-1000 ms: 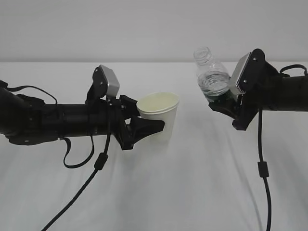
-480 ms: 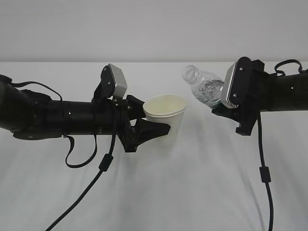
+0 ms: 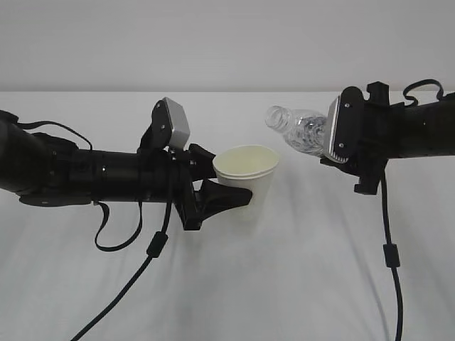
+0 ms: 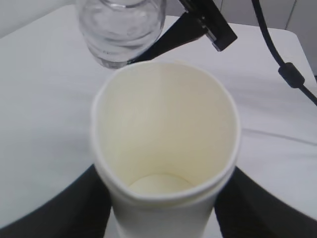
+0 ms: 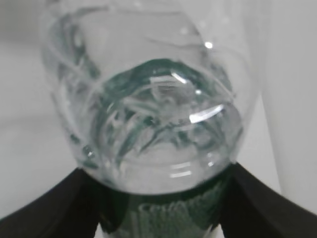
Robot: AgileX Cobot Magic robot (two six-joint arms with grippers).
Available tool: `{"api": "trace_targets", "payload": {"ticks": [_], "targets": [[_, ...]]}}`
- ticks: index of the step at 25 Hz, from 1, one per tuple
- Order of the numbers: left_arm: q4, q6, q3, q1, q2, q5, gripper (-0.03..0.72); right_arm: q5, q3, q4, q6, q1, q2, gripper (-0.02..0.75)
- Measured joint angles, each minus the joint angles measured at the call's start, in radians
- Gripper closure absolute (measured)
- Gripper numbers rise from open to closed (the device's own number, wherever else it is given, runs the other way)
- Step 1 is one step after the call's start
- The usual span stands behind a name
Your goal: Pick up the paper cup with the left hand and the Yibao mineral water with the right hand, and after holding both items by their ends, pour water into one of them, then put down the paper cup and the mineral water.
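My left gripper [image 3: 229, 186] is shut on the white paper cup [image 3: 247, 175], one black finger on each side of its wall. In the left wrist view the paper cup [image 4: 163, 148] fills the middle, its cream inside and pale bottom in sight, with the fingers [image 4: 54, 208] low on both sides. My right gripper [image 3: 333, 150] is shut on the Yibao mineral water [image 3: 302, 132], which lies tilted almost level with its open mouth pointing left, just above and right of the cup's rim. The bottle [image 5: 148, 114] holds some water, and its green label sits between the fingers [image 5: 44, 208]. No stream shows.
A white table [image 3: 284, 284] lies under both arms, with a pale wall behind it. Black cables [image 3: 153, 245] [image 3: 387, 249] hang from the left wrist and the right wrist down toward the table's front. The right arm's finger tip [image 4: 213, 29] shows beyond the cup.
The right gripper has tipped the bottle further over and carried its mouth left and down toward the cup. The left arm has shifted the cup slightly right. Both grips are unchanged.
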Motion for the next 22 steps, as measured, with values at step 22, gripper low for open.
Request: {"api": "trace_targets", "payload": {"ticks": [22], "targets": [[0.014,-0.010,0.000,0.000,0.000,0.002,0.253,0.026,-0.032,-0.213,-0.025,0.000,-0.009,0.249]]}}
